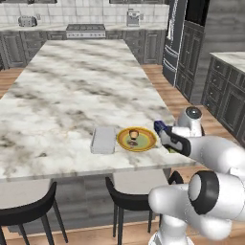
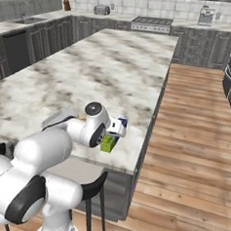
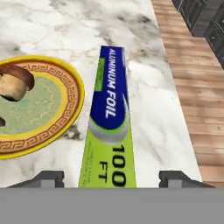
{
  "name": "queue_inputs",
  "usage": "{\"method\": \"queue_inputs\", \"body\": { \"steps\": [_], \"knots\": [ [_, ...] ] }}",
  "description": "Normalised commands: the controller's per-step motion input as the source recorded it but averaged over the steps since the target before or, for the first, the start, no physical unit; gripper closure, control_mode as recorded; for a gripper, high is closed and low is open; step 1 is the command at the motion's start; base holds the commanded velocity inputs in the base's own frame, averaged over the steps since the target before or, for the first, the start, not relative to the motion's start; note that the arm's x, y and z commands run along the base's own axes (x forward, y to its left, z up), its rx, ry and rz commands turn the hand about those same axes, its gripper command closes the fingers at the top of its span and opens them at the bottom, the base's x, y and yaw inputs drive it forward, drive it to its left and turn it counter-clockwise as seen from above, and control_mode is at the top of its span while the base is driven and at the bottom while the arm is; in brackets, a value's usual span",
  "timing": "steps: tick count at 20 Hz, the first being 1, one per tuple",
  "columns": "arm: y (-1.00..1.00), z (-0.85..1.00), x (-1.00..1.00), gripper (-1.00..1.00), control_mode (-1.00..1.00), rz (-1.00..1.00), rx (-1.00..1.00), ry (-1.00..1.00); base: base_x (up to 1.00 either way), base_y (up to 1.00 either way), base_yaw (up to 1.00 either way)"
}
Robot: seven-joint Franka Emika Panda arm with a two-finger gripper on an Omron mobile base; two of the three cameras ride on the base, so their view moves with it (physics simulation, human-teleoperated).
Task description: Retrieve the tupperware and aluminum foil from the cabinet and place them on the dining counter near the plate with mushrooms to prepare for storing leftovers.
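My jaws stand wide, one tip on each side of the aluminum foil, with clear marble showing between each tip and the carton, so I judge I am gripping nothing. The foil lies flat on the surface of the dining counter, lengthwise along its right edge, blue end away from me and yellow-green end under my hand. The plate with mushrooms sits just beside the foil on its inner side, and the tupperware lies just beyond the plate, close to the near edge above the stools. Both things look to be set down near the plate already.

What worries me is the way out. The carton sits between my tips; if I pull away sideways or with any roll of the hand, one tip would catch its long side and shove it. Pushed inward, it would knock the plate's rim and could jostle the mushroom. Pushed outward, it has only a strip of marble before the right edge, and beyond that is the wooden floor. A light, long box like this would slide easily on polished stone. So I judge a straight lift is safest, jaws kept wide until I am well above the carton.
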Motion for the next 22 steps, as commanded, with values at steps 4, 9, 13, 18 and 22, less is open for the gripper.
{"method": "queue_inputs", "body": {
  "steps": [4, 9, 13, 18, 22],
  "knots": [
    [0.00, 0.87, -0.08, -1.00, -1.00, 0.00, -0.01, 0.01, 0.00, 0.00, 0.00],
    [0.04, 0.83, -0.72, -1.00, -1.00, 0.00, -0.02, 0.00, 0.00, 0.00, 0.00],
    [0.23, 0.99, -0.86, -1.00, -1.00, 0.03, -0.09, -0.05, 0.00, 0.00, 0.00],
    [0.47, 0.92, -0.96, -1.00, -1.00, 0.02, -0.21, -0.28, 0.00, 0.00, 0.00],
    [0.08, 0.25, -0.45, -1.00, -1.00, 0.00, -0.10, -0.17, 0.00, 0.00, 0.00]
  ]
}}
